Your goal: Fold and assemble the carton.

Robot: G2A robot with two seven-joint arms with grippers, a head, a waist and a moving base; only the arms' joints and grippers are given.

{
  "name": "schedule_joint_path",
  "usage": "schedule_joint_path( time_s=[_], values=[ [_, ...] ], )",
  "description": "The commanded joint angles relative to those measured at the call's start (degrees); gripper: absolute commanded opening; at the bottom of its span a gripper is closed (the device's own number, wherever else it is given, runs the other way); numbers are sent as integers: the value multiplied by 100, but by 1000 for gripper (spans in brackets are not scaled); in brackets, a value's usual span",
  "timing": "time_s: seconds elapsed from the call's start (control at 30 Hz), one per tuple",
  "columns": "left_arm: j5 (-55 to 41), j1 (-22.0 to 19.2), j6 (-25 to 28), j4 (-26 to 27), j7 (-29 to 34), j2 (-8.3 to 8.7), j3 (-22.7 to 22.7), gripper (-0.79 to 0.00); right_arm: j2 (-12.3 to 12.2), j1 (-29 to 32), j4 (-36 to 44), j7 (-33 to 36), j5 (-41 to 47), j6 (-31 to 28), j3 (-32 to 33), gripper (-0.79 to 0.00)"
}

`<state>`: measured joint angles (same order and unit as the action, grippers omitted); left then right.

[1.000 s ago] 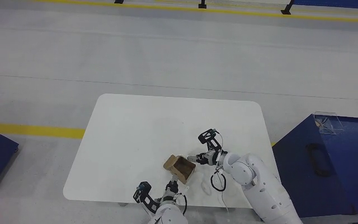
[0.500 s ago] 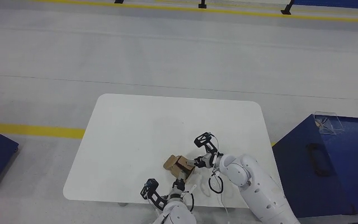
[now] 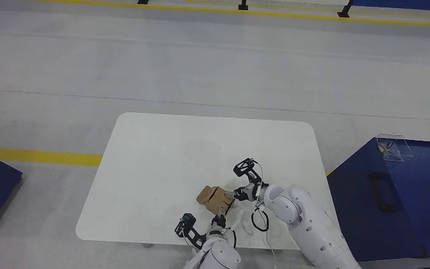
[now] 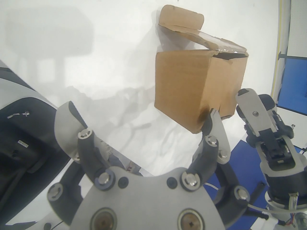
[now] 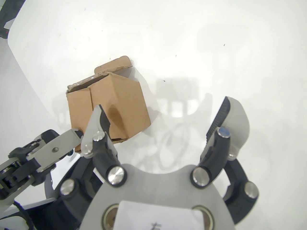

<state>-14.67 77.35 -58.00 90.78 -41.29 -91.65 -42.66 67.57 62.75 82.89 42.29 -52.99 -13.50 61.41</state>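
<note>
No readable text, no legible signs

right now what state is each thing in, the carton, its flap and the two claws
carton: squared up into a box shape, resting on the table, one end not closed
end flap: open, sticking out past the unclosed end
left claw: open, holding nothing, one fingertip at a corner of the carton
right claw: open, holding nothing, one finger close beside the carton
</note>
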Motion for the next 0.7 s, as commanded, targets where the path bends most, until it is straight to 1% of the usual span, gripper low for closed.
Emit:
schedule_joint_path(
  time_s=[0.0, 0.2, 0.37, 0.47, 0.53, 0.6, 0.67],
  values=[
    [-118, -22, 0, -36, -111, -26, 4, 0, -1, 9, 20, -11, -17, 4, 1, 0],
    [-547, -72, 0, -52, -499, -109, 43, 0, -9, 33, 3, -122, -24, 123, 96, 0],
    [-548, -93, 0, 170, -499, -129, 158, 0, -48, 103, 124, -269, 203, 87, 386, 0],
    [-446, -34, 0, 460, -499, -128, 172, 0, -118, 266, 362, -253, 465, 5, 783, 0],
    [-351, 52, 0, 704, -499, -119, 174, 0, -182, 392, 545, -114, 650, -156, 1100, 0],
    [-262, 162, 0, 1081, -494, -100, 157, 0, -255, 577, 732, -63, 849, -324, 1502, 0],
    [-197, 215, 0, 1472, -354, -56, 105, 0, -330, 796, 871, 34, 1169, -637, 1926, 0]
  ],
)
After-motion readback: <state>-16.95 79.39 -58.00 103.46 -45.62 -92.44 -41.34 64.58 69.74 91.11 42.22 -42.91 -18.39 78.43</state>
